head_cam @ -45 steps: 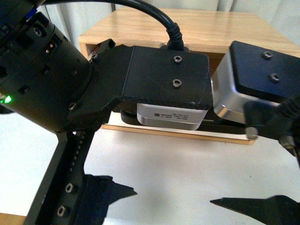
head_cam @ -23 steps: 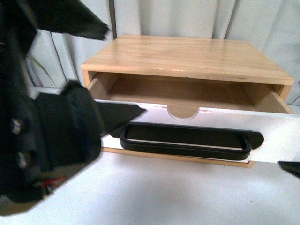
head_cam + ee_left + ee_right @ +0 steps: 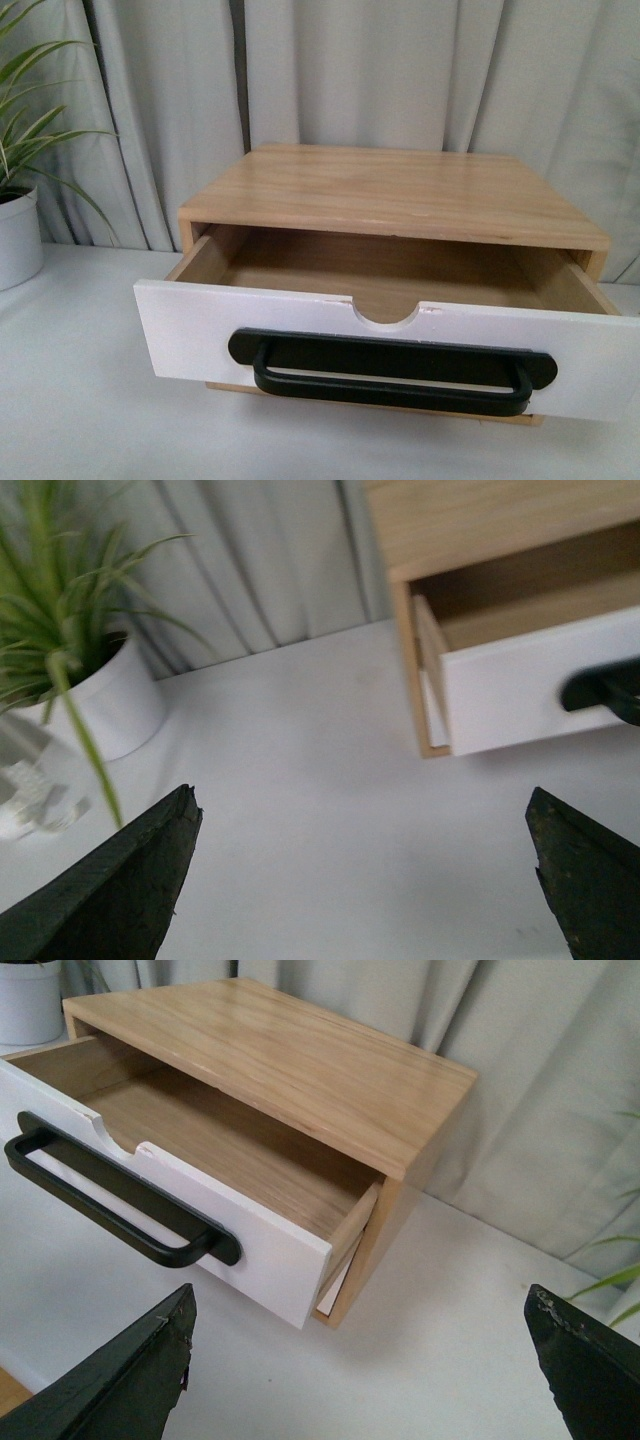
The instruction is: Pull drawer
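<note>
Drawer [image 3: 190, 330]: pulled partway out of the wooden cabinet [image 3: 400, 190]. Its white front stands forward of the cabinet's opening, and the bare wood inside is exposed. In the front view it fills the centre and runs on toward 4 o'clock.

Half-round notch [image 3: 388, 312]: cut into the top edge of the drawer front, at 12 o'clock from the black bar handle [image 3: 400, 358]. The handle lies level across the front.

Cabinet: rests on the white table [image 3: 90, 420], with a grey curtain [image 3: 340, 70] behind it at 12 o'clock.

Potted plant [image 3: 12, 240]: on the table at 9 o'clock, well apart from the drawer.

Left gripper [image 3: 358, 795]: fingers spread wide, nothing between them, over bare table near the drawer's plant-side corner.

Right gripper [image 3: 360, 1295]: fingers likewise spread wide and holding nothing, near the drawer's opposite corner and apart from the handle.

Neither arm shows in the front view.
</note>
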